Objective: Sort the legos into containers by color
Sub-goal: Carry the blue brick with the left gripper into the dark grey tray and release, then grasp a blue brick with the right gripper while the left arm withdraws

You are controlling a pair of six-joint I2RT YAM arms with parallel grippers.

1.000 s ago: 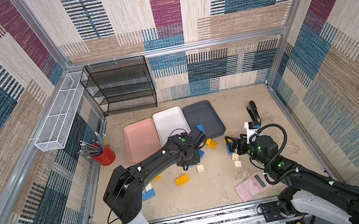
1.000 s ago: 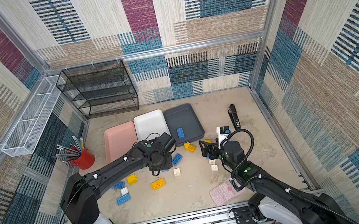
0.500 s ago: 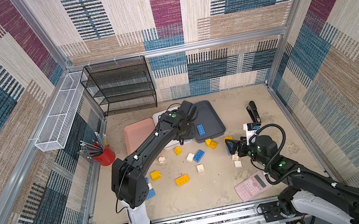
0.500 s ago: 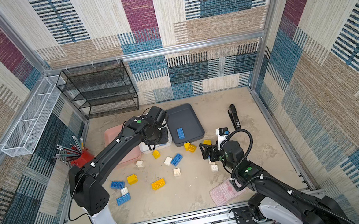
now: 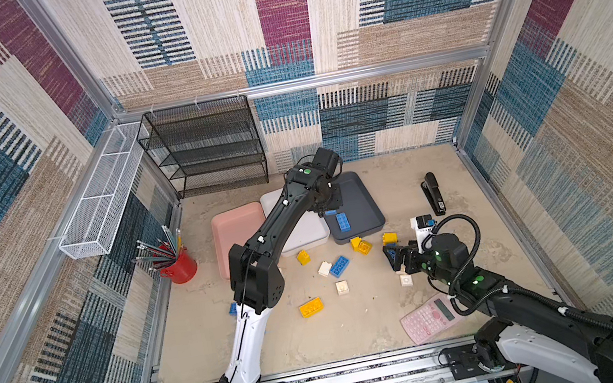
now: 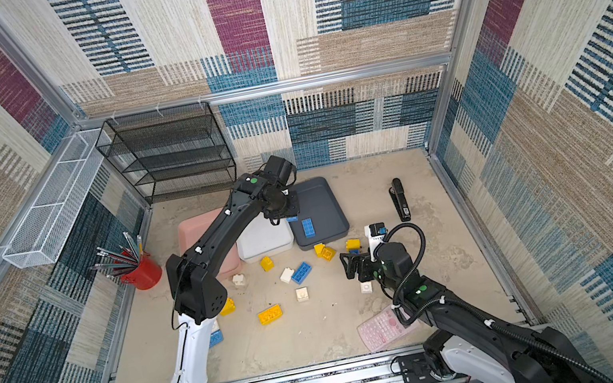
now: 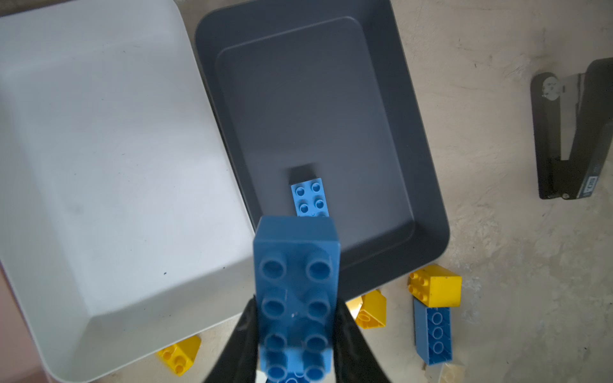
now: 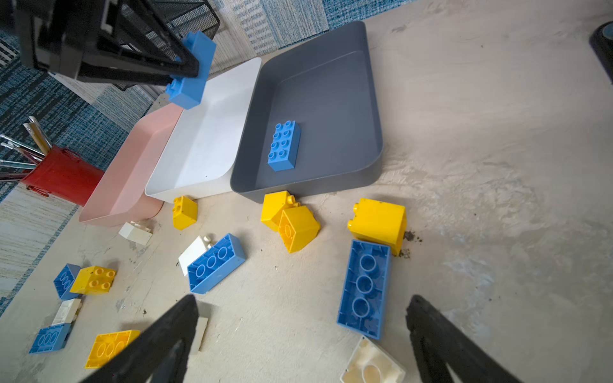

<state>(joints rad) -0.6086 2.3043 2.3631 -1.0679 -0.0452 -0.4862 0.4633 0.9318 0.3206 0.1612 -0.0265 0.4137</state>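
Left gripper (image 7: 296, 311) is clenched on a blue eight-stud brick (image 7: 296, 265) and hangs above the left edge of the dark grey tray (image 5: 362, 196), right by the white tray (image 5: 302, 239). One blue brick (image 5: 342, 222) lies flat inside the grey tray, studs up. Right gripper (image 8: 302, 300) is spread wide, gripping nothing, low over the floor beside an upturned blue brick (image 8: 363, 288). Loose legos (image 5: 311, 308), yellow, white and blue, lie scattered on the near side of the trays. The pink tray (image 5: 235, 229) is leftmost in the row.

grey tray (image 5: 361, 200) mostly open, one blue brick (image 5: 342, 222) inside
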